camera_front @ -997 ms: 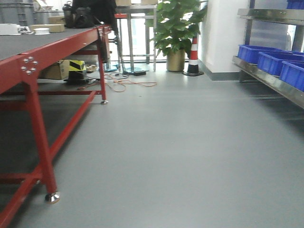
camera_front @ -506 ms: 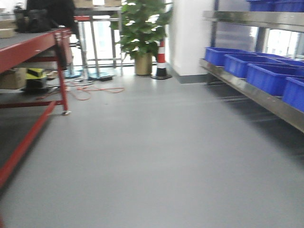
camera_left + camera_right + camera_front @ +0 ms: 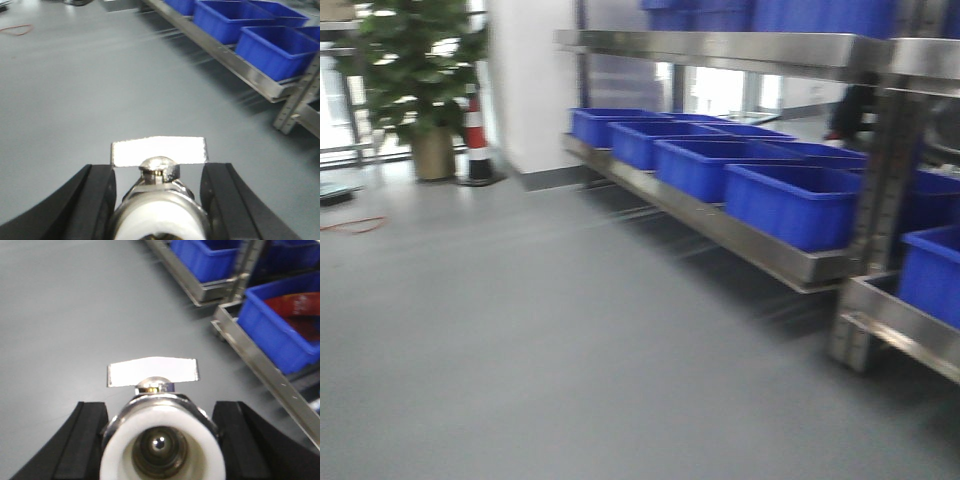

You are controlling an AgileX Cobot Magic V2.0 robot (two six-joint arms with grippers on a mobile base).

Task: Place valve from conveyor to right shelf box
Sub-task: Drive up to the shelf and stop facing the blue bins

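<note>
Looking down the left wrist cam: got the left gripper (image 3: 158, 172) pinching the left valve (image 3: 159, 210) at the bottom centre of the frame, with black fingers (image 3: 95, 200) pressed against either side of the metal body. Can see its flat silver handle (image 3: 159, 151) lying crosswise just above the nut, plus a white ring around the near end.

Same deal on the right wrist cam: right gripper (image 3: 160, 407) clamped on the right valve (image 3: 162, 442), bottom centre again, with a white collar facing the lens and a shiny ball down the bore. So, holding both valves up in the air over grey floor (image 3: 520, 330).

Over in the front view, seeing a steel shelf (image 3: 750, 240) running from the middle toward the right edge. Carrying a row of blue boxes (image 3: 790, 200) side by side on the lower tier, plus more blue up top. Also catching a potted plant (image 3: 415, 70) in the upper left with a striped traffic cone (image 3: 476, 130) just beside it, and a bit of orange cable (image 3: 350, 225) at the left edge. Pretty blurry overall.

Back on the right wrist cam, spotting something reddish inside the blue box (image 3: 270, 330) at the right edge; can't tell what.
</note>
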